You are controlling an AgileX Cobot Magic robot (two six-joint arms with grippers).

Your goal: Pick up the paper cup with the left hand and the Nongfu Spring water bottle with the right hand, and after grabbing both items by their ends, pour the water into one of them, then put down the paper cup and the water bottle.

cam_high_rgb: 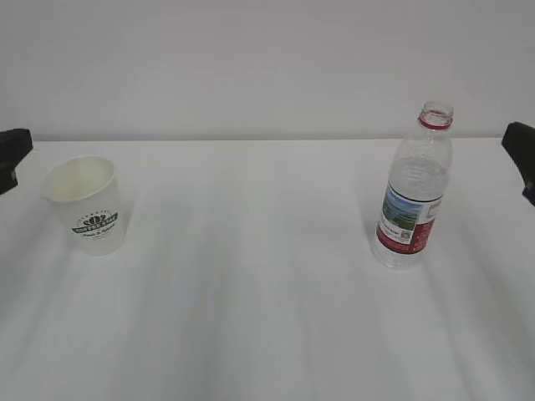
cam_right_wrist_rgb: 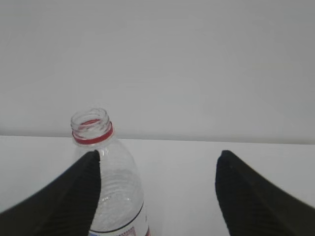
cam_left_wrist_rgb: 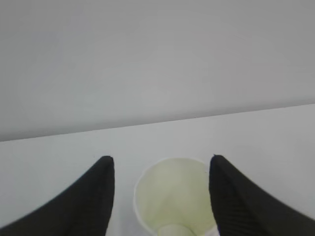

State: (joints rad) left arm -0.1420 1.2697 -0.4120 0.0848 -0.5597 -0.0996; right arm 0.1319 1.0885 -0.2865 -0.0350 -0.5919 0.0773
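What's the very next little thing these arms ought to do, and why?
Probably ease the left claw forward around the paper cup. Its fingers stand open either side of the cup's mouth without touching. The right claw is also open, with the Nongfu Spring water bottle off-centre by one finger.

Bare lab: white table (cam_high_rgb: 267, 317), blank wall (cam_high_rgb: 251, 58)

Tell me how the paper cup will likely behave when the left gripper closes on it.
The paper cup looks empty and thin-walled, so it is probably light and may dent under a firm squeeze. Standing upright on the smooth table, it could slide or tip if one finger of the open left gripper touches first.
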